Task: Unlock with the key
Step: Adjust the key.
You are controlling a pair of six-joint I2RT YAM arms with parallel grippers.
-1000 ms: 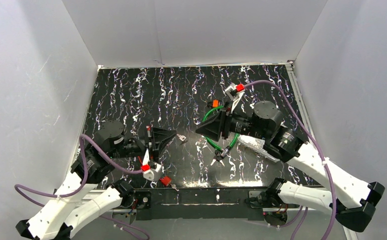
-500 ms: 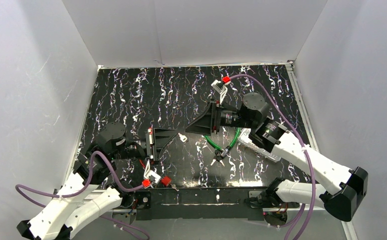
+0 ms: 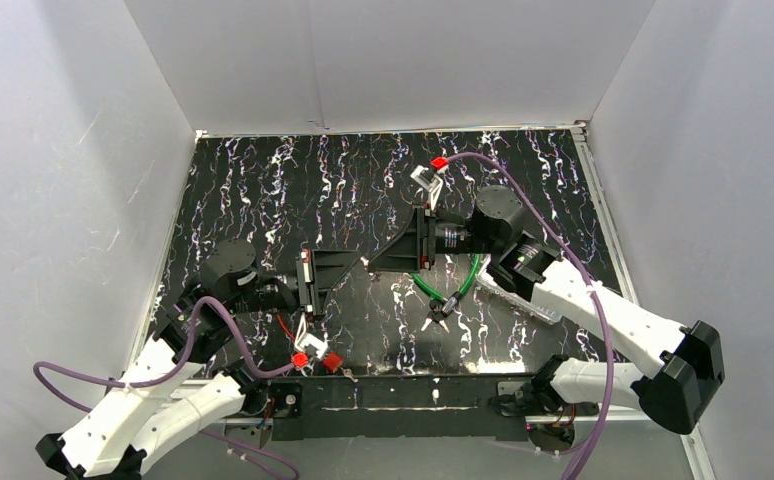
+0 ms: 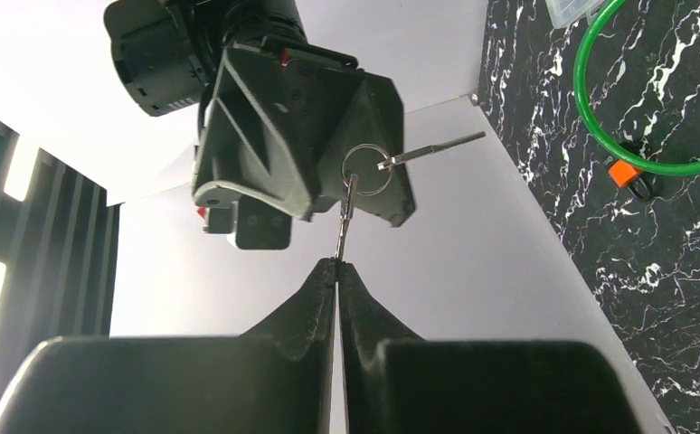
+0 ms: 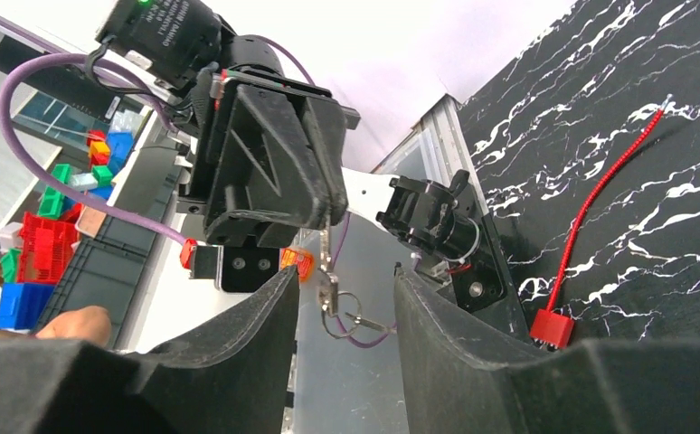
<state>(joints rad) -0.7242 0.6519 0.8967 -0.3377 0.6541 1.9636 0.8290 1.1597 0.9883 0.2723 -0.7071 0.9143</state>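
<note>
My left gripper (image 4: pixel 337 264) is shut on a small silver key (image 4: pixel 346 212), held by its blade. A key ring (image 4: pixel 364 170) with a second key (image 4: pixel 432 149) hangs from it. My right gripper (image 5: pixel 346 271) is open, and its fingers stand on either side of the key (image 5: pixel 326 287) and ring (image 5: pixel 346 312) without touching them. In the top view the two grippers meet tip to tip, left (image 3: pixel 355 266) and right (image 3: pixel 375 260), above mid-table. A green cable lock (image 3: pixel 451 283) lies on the table under the right arm, and also shows in the left wrist view (image 4: pixel 640 136).
A small red padlock (image 3: pixel 331 361) with a thin red cable (image 5: pixel 600 194) lies near the front edge. A clear plastic box (image 3: pixel 518 295) lies right of the green loop. The lock's dark body (image 3: pixel 441 312) sits at the loop's near end. White walls enclose the black marbled table (image 3: pixel 263 190).
My right gripper has swung left, to the left gripper's tips, and now straddles the key. My left gripper has edged right and turned, with the key still held.
</note>
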